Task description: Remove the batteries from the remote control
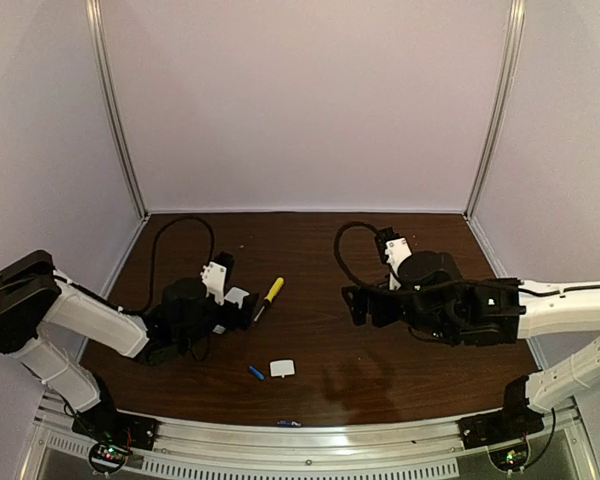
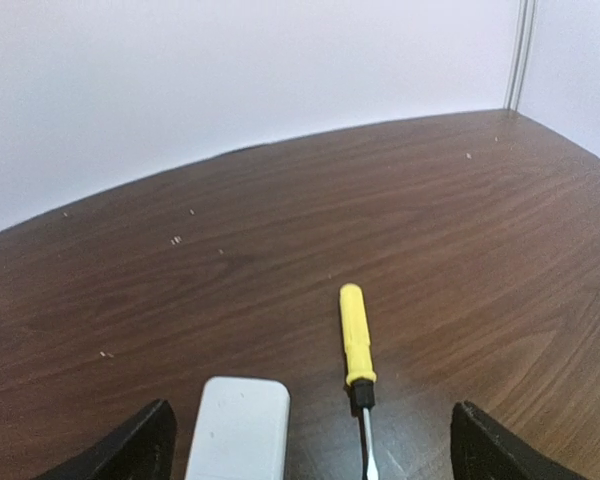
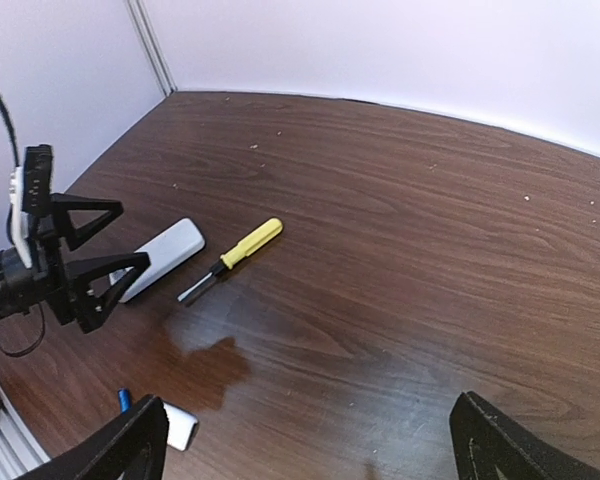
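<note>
Left wrist view puts the left gripper [image 2: 310, 445] low over the table [image 2: 280, 200], jaws spread wide and gripping nothing, with one dark fingertip [image 2: 145, 445] in each bottom corner. Between them, touching neither, lies the remote control [image 2: 238, 432], flat on the wood.

The screwdriver [image 2: 357, 342] serves as the marker for everything else. The remote lies just beside it and roughly parallel, on the side toward the left arm. The screwdriver's yellow handle points away from the arm bases.

Past its metal tip, toward the bases, one of the batteries [image 1: 256, 373] lies loose on the table. The white cover piece [image 1: 282, 368] is just beside that cell, on the side away from the left arm. With the cover off and a cell out, the compartment seems to have been opened already.

The remote probably lies where it does so the open fingers can reach it, though its visible face is plain and no compartment shows. Farther toward the bases, a blue speck [image 1: 288, 423] rests on the metal rail [image 1: 400, 440]. It may be the second cell, but it is too small to tell.

Well apart from the screwdriver, on its other side, the right gripper [image 3: 308, 420] hangs above the table with its jaws wide and empty. It is likely kept clear of the left arm's work.
</note>
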